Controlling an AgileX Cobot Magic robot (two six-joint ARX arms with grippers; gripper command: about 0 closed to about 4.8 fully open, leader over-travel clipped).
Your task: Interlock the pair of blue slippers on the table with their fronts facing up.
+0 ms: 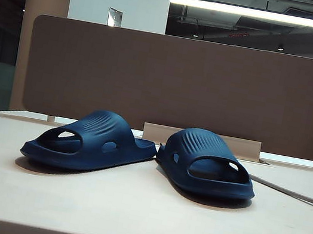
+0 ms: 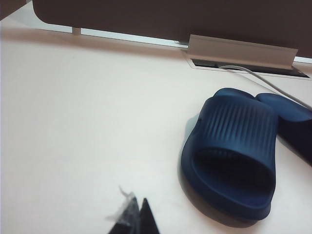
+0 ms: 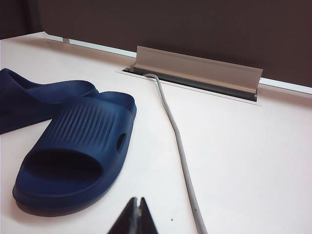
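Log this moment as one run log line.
stage: not started | slippers: upright on table, heels touching, toes apart | left gripper: shut, empty, short of left slipper | right gripper: shut, empty

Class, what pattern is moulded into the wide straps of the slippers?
Parallel raised ribs on the dark navy foam slippers' straps, clearest in the right wrist view.

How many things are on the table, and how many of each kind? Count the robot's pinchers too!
Blue slippers: 2, the left slipper and the right slipper, sole down, heels meeting.
Grey cable: 1, running from the open cable hatch.
Grippers: 2, the left gripper and the right gripper, both shut, holding nothing, hanging above the table.
Total: 5.
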